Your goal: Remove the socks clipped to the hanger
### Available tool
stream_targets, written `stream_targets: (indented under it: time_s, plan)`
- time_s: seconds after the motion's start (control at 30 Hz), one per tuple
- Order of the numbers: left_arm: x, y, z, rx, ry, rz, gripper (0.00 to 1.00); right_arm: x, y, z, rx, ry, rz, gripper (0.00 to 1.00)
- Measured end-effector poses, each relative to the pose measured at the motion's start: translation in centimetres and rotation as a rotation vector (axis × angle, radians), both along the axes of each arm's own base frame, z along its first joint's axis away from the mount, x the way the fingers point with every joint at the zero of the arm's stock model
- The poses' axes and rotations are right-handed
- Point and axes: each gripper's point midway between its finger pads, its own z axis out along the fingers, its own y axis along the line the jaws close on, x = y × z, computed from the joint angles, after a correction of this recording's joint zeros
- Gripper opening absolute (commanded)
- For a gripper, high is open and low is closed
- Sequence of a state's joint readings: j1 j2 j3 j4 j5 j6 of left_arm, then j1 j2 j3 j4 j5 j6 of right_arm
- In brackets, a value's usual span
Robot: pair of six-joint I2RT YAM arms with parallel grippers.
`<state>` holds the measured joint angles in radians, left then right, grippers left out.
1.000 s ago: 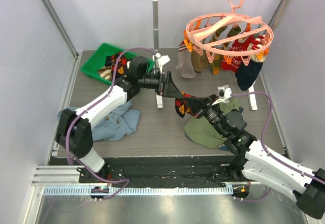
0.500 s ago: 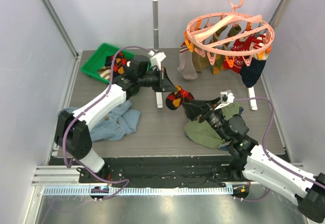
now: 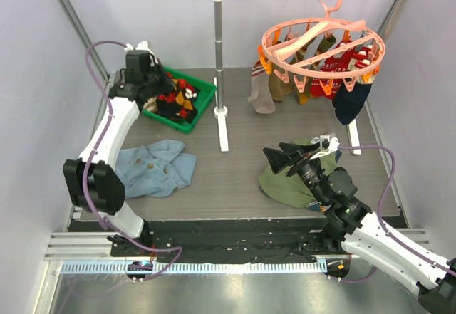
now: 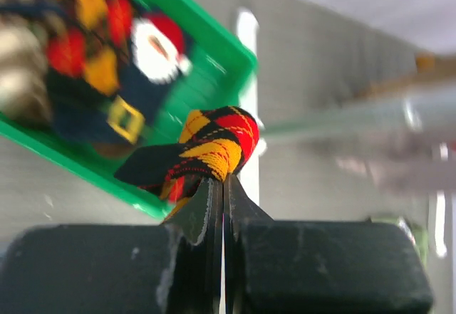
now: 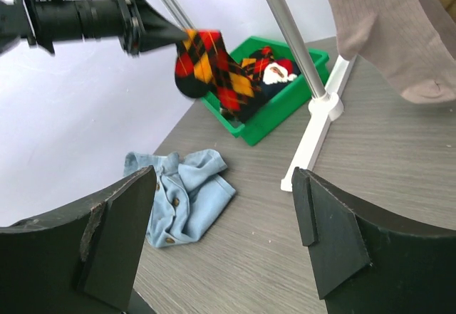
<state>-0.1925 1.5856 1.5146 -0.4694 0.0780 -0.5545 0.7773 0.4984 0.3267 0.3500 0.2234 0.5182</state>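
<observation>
Your left tool [image 4: 222, 186] holds a checked sock [image 4: 214, 143] over the green bin [image 5: 285, 104]; your right tool [image 5: 222, 186] is open.

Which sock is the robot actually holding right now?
The red, yellow and black argyle sock, pinched in the shut left gripper over the green bin. The others hang clipped on the pink hanger or lie in the bin.

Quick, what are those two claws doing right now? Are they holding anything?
Left gripper: closed, pinching a red, yellow and black argyle sock.
Right gripper: open, holding nothing.
</observation>
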Motion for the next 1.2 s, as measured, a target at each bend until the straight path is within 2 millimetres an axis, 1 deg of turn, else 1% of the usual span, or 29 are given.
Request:
stream_targets:
  time_s: [0.07,0.13,0.23,0.3,0.33,0.37,0.43,0.47,0.53,0.57,0.63,0.67,0.7,0.77,0.83,0.87,0.97,1.03,1.07,1.1,1.17,1.2]
  plan:
    - [2.4,2.1,0.9,0.006,-0.024,0.054,0.0,0.1,0.1,-0.4,-0.011,0.011,0.0,0.85]
    - [4.6,3.5,1.0,0.008,-0.033,0.087,0.0,0.1,0.1,-0.8,-0.021,0.022,0.0,0.84]
    - [7.5,4.9,0.5,0.012,-0.032,0.116,0.0,0.1,0.1,-1.4,-0.038,0.037,0.0,0.84]
    - [9.5,5.6,-0.5,0.014,-0.026,0.129,0.08,0.2,0.1,-1.6,-0.049,0.04,-0.001,0.85]
    - [10.1,5.9,-1.3,0.017,-0.015,0.133,0.14,0.2,0.1,-1.6,-0.052,0.04,-0.001,0.84]
    - [10.7,6.3,-2.4,0.022,0.001,0.138,0.36,0.2,0.1,-1.6,-0.057,0.041,-0.002,0.84]
    - [11.4,6.9,-4.8,0.044,0.042,0.14,0.51,0.3,0.2,-1.6,-0.064,0.044,-0.004,0.84]
    - [11.7,7.2,-6.2,0.044,0.073,0.148,0.62,0.4,0.2,-1.6,-0.066,0.047,-0.005,0.84]
    - [12.0,7.7,-8.6,0.047,0.126,0.153,0.7,0.5,0.4,-1.7,-0.076,0.056,-0.005,0.84]
    - [11.9,7.8,-9.5,0.045,0.151,0.156,0.79,0.6,0.4,-1.8,-0.082,0.063,-0.007,0.84]
    - [11.5,8.0,-10.5,0.043,0.189,0.156,0.9,0.9,0.4,-2.1,-0.094,0.077,-0.018,0.84]
    - [11.3,7.9,-10.5,0.038,0.193,0.155,0.97,1.1,0.4,-2.4,-0.099,0.084,-0.028,0.84]
    - [11.1,7.9,-10.1,0.035,0.19,0.156,1.0,1.3,0.3,-2.6,-0.105,0.091,-0.036,0.84]
    - [10.3,7.6,-8.8,0.022,0.174,0.15,1.0,1.8,0.1,-3.3,-0.121,0.11,-0.068,0.83]
    - [9.0,7.3,-7.1,0.01,0.151,0.138,1.0,2.6,-0.4,-4.0,-0.137,0.128,-0.118,0.84]
    - [8.1,7.0,-5.9,0.004,0.135,0.127,1.0,3.0,-0.7,-4.3,-0.143,0.135,-0.146,0.84]
    - [4.9,5.9,-2.3,-0.012,0.07,0.093,1.0,5.0,-2.0,-6.1,-0.205,0.16,-0.28,0.83]
    - [2.9,4.8,-0.8,-0.019,0.036,0.064,1.0,6.2,-2.6,-6.9,-0.266,0.17,-0.351,0.83]
    - [1.5,3.9,-0.3,-0.024,0.029,0.038,1.0,7.0,-2.8,-7.4,-0.313,0.18,-0.394,0.83]
    - [0.5,3.0,-0.2,-0.029,0.025,0.015,1.0,7.6,-2.8,-7.6,-0.341,0.186,-0.42,0.83]
    - [-1.4,1.5,-0.6,-0.035,0.033,-0.031,1.0,9.2,-2.4,-7.2,-0.386,0.18,-0.468,0.83]
    - [-2.3,0.7,-1.2,-0.037,0.046,-0.055,1.0,10.0,-2.1,-7.0,-0.402,0.175,-0.484,0.83]
